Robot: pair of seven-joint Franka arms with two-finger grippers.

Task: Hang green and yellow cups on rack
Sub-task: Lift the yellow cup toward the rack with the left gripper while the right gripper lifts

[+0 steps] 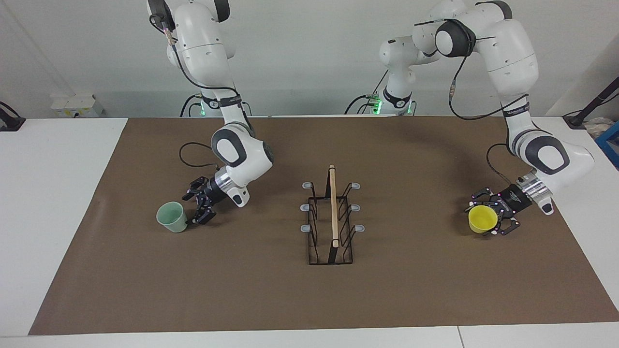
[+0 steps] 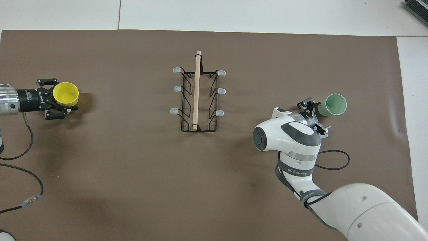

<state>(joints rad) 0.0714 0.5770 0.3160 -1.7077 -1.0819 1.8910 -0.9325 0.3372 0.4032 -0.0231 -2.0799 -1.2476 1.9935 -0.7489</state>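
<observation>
The yellow cup stands on the brown mat toward the left arm's end of the table. My left gripper is low around it, a finger on each side, just starting to close; it also shows in the overhead view with the yellow cup. The pale green cup stands toward the right arm's end. My right gripper is open and low right beside it, holding nothing; in the overhead view the green cup lies just past one fingertip. The rack stands mid-table, its pegs bare.
The brown mat covers most of the white table. The rack's wooden bar runs lengthwise away from the robots. A black cable loops on the mat by the right arm.
</observation>
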